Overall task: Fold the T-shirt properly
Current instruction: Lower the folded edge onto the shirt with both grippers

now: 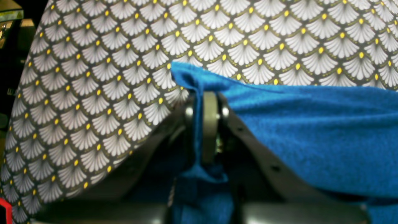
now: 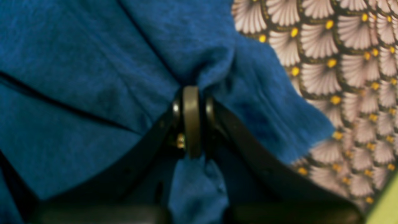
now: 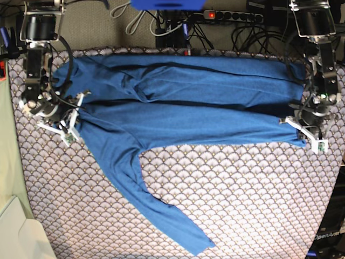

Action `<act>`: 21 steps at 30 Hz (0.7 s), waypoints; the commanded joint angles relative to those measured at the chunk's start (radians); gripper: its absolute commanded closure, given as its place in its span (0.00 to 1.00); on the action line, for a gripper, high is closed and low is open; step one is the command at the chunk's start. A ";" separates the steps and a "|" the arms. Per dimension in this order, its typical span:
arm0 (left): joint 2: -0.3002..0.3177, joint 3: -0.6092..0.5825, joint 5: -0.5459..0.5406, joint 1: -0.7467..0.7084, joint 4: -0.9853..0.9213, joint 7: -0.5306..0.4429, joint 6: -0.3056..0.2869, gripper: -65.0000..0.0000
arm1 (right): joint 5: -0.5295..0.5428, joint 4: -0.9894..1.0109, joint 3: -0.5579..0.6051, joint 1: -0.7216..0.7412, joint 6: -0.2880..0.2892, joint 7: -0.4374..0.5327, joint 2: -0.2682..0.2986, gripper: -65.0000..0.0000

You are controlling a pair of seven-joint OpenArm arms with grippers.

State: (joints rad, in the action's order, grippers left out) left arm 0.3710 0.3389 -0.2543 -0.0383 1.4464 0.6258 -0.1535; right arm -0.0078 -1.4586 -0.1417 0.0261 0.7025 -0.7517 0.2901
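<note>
The blue long-sleeved T-shirt (image 3: 183, 102) lies across the far half of the table, partly folded lengthwise. One sleeve (image 3: 156, 205) trails toward the front edge. On the right side of the base view, my left gripper (image 3: 303, 128) is shut on the shirt's near right corner. The left wrist view shows its jaws (image 1: 206, 102) pinching a thin fold of blue fabric (image 1: 311, 137). On the left side my right gripper (image 3: 74, 116) is shut on the shirt's left edge. In the right wrist view bunched blue cloth (image 2: 93, 77) is squeezed between its fingertips (image 2: 191, 93).
A scallop-patterned grey-white cloth (image 3: 242, 189) covers the whole table. A power strip (image 3: 226, 15) and cables lie behind the far edge. A pale green surface (image 3: 8, 156) and a white object (image 3: 21, 237) border the table at the left.
</note>
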 commanded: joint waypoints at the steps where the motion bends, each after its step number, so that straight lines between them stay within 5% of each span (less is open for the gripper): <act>1: 0.018 0.007 -0.001 0.016 0.018 -0.022 0.004 1.00 | 0.006 -0.043 -0.009 0.001 -0.004 0.013 0.028 1.00; 21: 0.026 0.009 -0.001 -0.036 0.027 -0.019 0.004 1.00 | 0.007 -0.324 -0.106 -0.180 -0.004 0.005 0.031 1.00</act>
State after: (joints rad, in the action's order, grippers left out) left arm 0.3794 0.3424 -0.2554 -0.0830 1.4570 0.6239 -0.1547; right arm -0.0002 -1.7645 -0.2401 -0.1608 0.7025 -0.7589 0.3050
